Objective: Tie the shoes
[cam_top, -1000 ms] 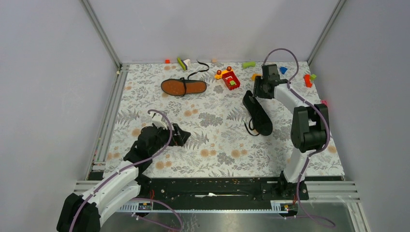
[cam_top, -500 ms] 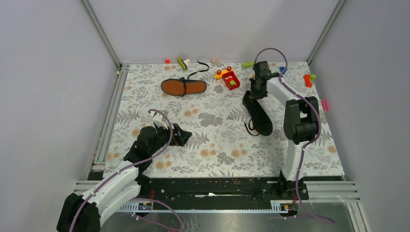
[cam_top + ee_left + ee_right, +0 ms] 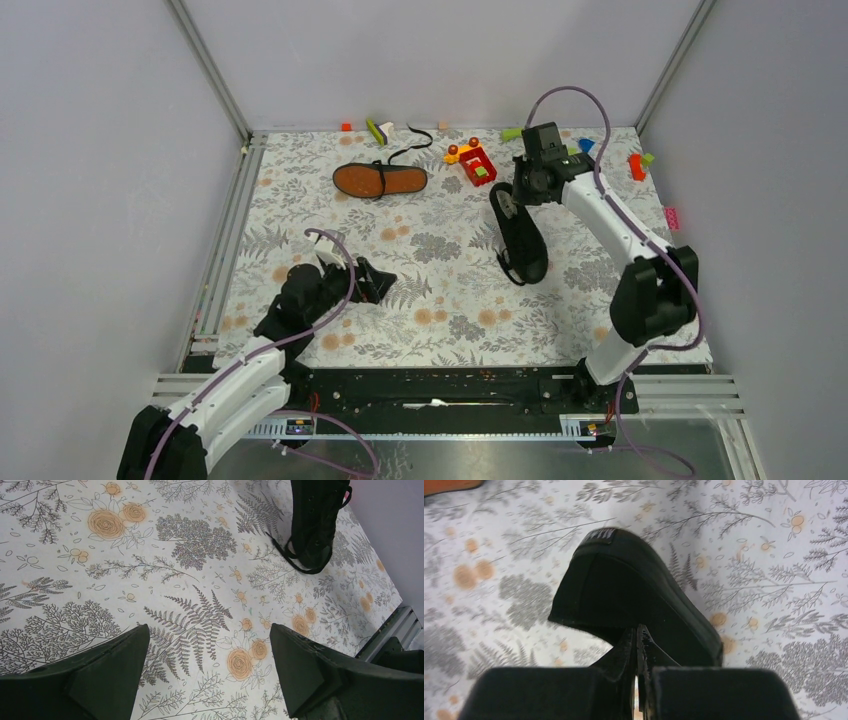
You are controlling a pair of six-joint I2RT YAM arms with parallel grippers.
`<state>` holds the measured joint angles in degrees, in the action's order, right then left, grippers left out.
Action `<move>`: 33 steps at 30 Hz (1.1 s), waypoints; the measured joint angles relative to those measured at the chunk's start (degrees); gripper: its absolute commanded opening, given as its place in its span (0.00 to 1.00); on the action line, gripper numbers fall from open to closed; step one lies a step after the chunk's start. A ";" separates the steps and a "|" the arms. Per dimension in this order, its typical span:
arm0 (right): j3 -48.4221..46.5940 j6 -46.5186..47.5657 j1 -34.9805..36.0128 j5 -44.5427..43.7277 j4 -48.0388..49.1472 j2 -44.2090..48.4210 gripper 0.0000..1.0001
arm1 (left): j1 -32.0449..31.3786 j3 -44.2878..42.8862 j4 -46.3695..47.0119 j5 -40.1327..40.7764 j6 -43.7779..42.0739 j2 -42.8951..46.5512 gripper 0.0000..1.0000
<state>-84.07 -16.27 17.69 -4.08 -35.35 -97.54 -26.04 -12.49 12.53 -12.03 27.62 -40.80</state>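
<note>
Two shoes, neither tied yet. The right gripper (image 3: pixel 636 632) is pinched tight on the heel rim of the black shoe (image 3: pixel 524 235), which trails from the claw back toward the arm bases. This looks like repositioning; next, I'd say, bring it closer with its laces facing up. The left gripper (image 3: pixel 209 630) gapes empty, well short of it. The sole-up shoe (image 3: pixel 380 180) lies well off to the claw's left. A small open red toy cart in sight.

top view light: bright, even, diffuse, from above
top view shadows: faint, soft-edged
top view focus: sharp across the frame, colours flat
left wrist: floral cloth (image 3: pixel 190 540) crisp and well lit; left gripper (image 3: pixel 209 630) dark, slightly soft at bottom edge
right wrist: cloth smeared on left side, clearer on right; shoe (image 3: pixel 624 590) near-black, little surface detail; right gripper (image 3: pixel 636 636) close to lens, blurred, underexposed
</note>
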 measured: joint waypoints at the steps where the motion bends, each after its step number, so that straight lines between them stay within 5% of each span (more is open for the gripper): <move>1: 0.00 -0.70 0.76 0.04 -0.72 1.55 0.00 | 0.00 0.00 0.04 -0.02 -0.02 0.02 0.98; 17: 4.70 -17.46 13.27 6.47 -3.96 27.17 0.00 | 0.00 1.95 0.00 -0.66 -0.17 7.48 0.98; 25: 11.45 -21.99 18.91 9.49 -2.10 25.20 0.00 | 0.00 2.69 0.02 -0.61 -0.17 10.62 0.99; 33: 10.73 -17.53 16.81 7.15 0.98 14.01 0.00 | 0.00 2.73 1.73 -2.38 -0.22 3.26 0.98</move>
<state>-73.34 -33.80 34.50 3.07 -34.37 -83.53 -26.04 -9.76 14.26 -14.41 27.40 -37.54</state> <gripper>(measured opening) 0.014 0.984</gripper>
